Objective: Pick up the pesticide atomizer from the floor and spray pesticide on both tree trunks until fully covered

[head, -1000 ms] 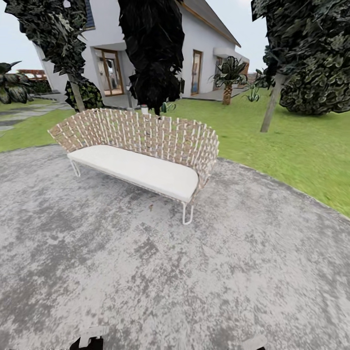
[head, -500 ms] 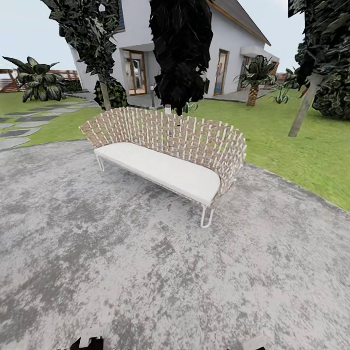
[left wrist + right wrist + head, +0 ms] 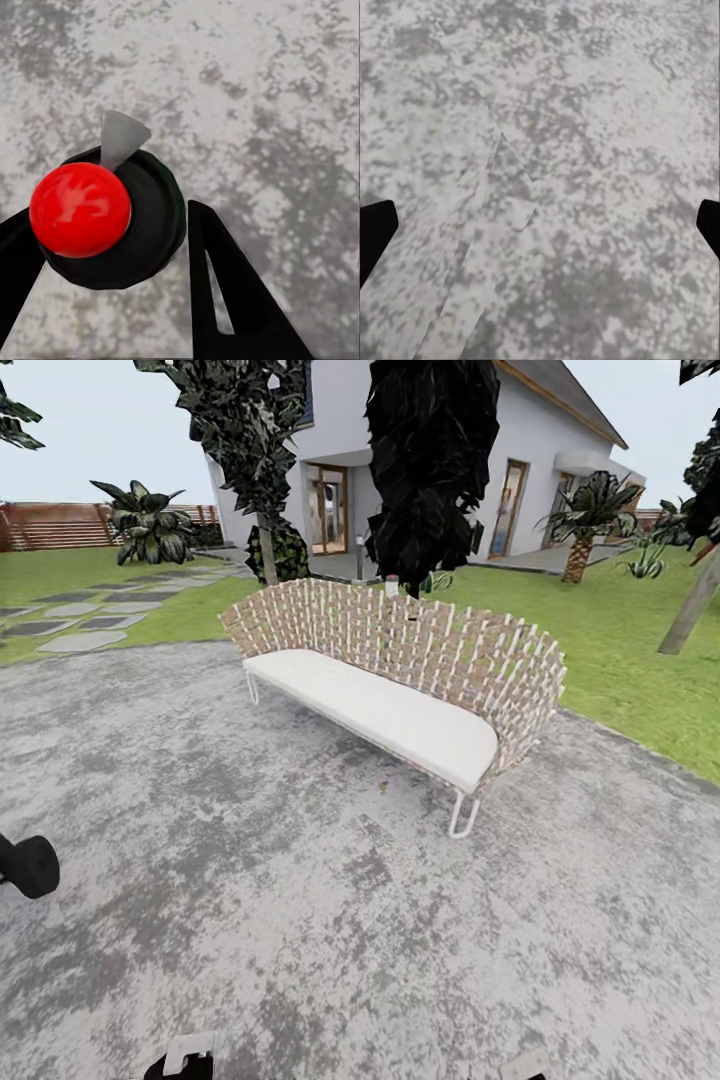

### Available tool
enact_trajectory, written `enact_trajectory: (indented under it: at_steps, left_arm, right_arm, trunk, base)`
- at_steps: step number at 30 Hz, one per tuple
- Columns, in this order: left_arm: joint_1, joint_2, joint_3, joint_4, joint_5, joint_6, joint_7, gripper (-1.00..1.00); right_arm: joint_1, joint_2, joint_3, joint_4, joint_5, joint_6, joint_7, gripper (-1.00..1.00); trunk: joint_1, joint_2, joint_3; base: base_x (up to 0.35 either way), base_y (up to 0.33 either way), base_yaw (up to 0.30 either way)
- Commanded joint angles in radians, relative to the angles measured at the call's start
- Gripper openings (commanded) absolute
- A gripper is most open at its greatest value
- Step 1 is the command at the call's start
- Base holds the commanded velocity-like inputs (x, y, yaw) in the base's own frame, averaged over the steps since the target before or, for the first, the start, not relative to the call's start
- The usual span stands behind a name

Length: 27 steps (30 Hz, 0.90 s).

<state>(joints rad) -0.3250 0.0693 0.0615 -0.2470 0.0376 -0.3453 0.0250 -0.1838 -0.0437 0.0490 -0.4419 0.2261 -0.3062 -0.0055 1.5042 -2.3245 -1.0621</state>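
Garden (image 3: 620, 630): lawn lies behind and right of the woven bench (image 3: 400, 680); the robot stands on grey paving in front of it.
Trees: a grey leaning trunk (image 3: 690, 610) rises far right of the bench, unsprayed as far as I can judge.
Progress: atomizer apparently picked up; both trunks are left to spray.
Atomizer (image 3: 101, 214): black body, red cap, its contents hidden, well in front of the bench.
Left gripper (image 3: 112, 262): fingers closed around the atomizer.
Right gripper (image 3: 540, 225): fingers spread wide, holding nothing.
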Motion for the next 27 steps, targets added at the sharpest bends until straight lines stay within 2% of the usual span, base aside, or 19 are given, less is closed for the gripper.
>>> enact_trajectory:
  at_steps: [1, 27]
  left_arm:
    - [-0.001, 0.000, 0.001, 0.001, 0.004, -0.003, 0.000, -1.00]
    - [0.000, 0.000, 0.003, 0.002, 0.005, -0.003, 0.000, -1.00]
  right_arm:
    - [0.000, -0.001, 0.003, 0.000, 0.001, -0.002, -0.001, 1.00]
    - [0.000, -0.001, 0.003, 0.000, 0.001, -0.002, -0.001, 1.00]
  trunk:
    - [0.000, 0.000, -0.001]
    - [0.000, 0.000, -0.001]
  base:
    - [0.111, 0.000, 0.278]
    - [0.321, 0.000, 0.278]
